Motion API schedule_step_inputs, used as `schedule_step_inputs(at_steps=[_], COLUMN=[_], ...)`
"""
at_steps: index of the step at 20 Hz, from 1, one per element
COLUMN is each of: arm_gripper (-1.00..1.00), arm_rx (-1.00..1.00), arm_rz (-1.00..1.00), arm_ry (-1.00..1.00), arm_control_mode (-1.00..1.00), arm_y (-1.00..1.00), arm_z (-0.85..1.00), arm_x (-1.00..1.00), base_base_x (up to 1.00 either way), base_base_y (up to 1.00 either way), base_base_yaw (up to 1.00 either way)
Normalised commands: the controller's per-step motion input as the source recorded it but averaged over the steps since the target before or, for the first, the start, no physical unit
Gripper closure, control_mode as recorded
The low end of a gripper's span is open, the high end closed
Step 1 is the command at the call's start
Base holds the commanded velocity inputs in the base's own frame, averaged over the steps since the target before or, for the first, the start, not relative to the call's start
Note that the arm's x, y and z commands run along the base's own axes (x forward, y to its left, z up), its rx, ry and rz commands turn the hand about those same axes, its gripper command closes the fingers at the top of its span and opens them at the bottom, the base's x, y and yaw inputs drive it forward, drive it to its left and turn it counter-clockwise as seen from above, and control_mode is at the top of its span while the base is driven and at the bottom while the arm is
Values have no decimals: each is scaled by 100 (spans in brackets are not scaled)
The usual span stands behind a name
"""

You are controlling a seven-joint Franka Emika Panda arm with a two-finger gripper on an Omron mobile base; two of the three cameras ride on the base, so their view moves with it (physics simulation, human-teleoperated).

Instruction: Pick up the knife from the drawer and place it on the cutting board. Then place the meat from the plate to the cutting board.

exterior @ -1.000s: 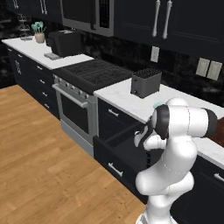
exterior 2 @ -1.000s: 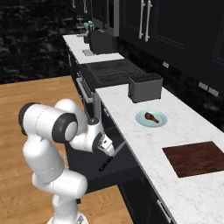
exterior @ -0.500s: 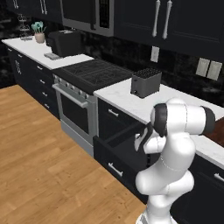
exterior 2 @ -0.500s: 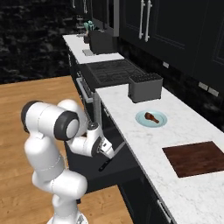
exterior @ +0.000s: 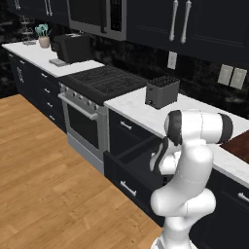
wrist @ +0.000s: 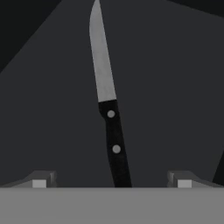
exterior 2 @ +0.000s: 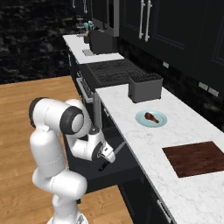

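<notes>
Tool (wrist: 111, 181) spread wide over the knife (wrist: 107, 105); knife flat in the open drawer (exterior 2: 94, 173)

A matt grey metal blade and a black riveted handle are seen on the knife (wrist: 108, 109); the drawer (wrist: 175, 87) floor is rendered matt dark, the cutting board (exterior 2: 196, 157) reddish wood, the counter (exterior 2: 144, 135) white marble.

— Where's the arm? 
— Bent low, its hand inside the open drawer (exterior 2: 94, 173), just above the knife (exterior 2: 114, 153) lying there.

— And the table (exterior 2: 131, 131)? 
— The meat (exterior 2: 151, 117) sits on the plate (exterior 2: 151, 118), near the toaster (exterior 2: 145, 87); the cutting board (exterior 2: 196, 158) lies bare, well apart.
</notes>
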Motion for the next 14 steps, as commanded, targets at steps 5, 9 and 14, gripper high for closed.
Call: schedule_step_inputs(at_steps=[5, 9, 14], arm_gripper=[-100, -100, -100], arm_rx=[0, 0, 0], arm_rz=[0, 0, 0], arm_ry=[0, 0, 0], arm_control_mode=[-100, -100, -100], arm_y=[-13, -4, 0], arm_z=[-31, -37, -26], arm_x=[0, 0, 1], base_base_x=[0, 0, 0], base_base_y=[0, 0, 0], base_base_yaw=[0, 0, 0])
